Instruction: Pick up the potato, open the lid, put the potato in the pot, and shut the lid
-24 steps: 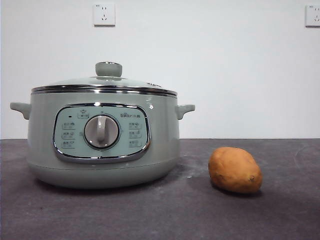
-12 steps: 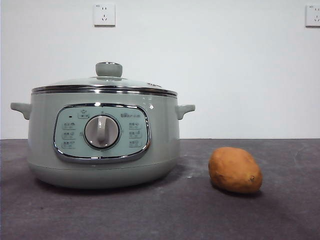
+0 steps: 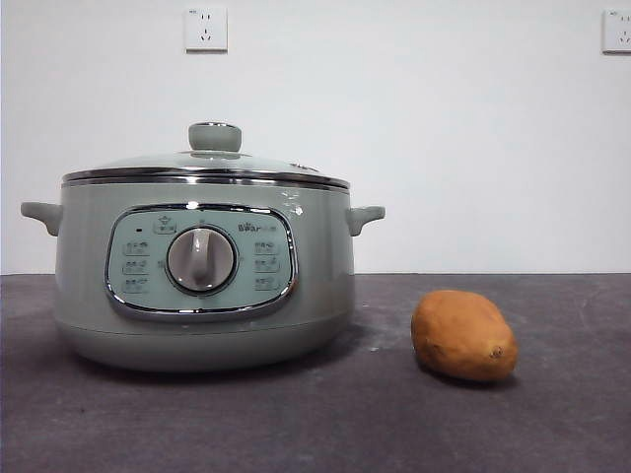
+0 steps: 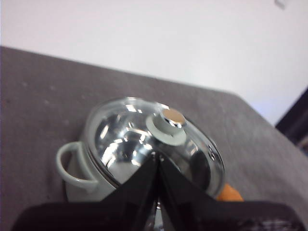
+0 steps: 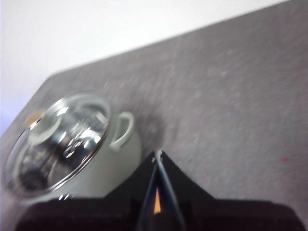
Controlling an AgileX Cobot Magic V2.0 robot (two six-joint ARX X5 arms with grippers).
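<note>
Potato (image 3: 463, 335) lies loose on the bench (image 3: 394, 424) toward the front edge, just beside the pot (image 3: 202, 276), whose lid (image 3: 204, 163) is on; the smooth oval skin could roll or squirt out of a pinch that lands off-centre, and the small chrome-capped knob (image 4: 166, 126) could slip, dropping the glass lid on the rim. Both arms hang high over the bench, tilted down: left claw (image 4: 157, 161) short of the pot on the near side with jaws closed and empty, right claw (image 5: 158, 156) also closed and empty above bare bench beside the pot handle (image 5: 121, 131)
</note>
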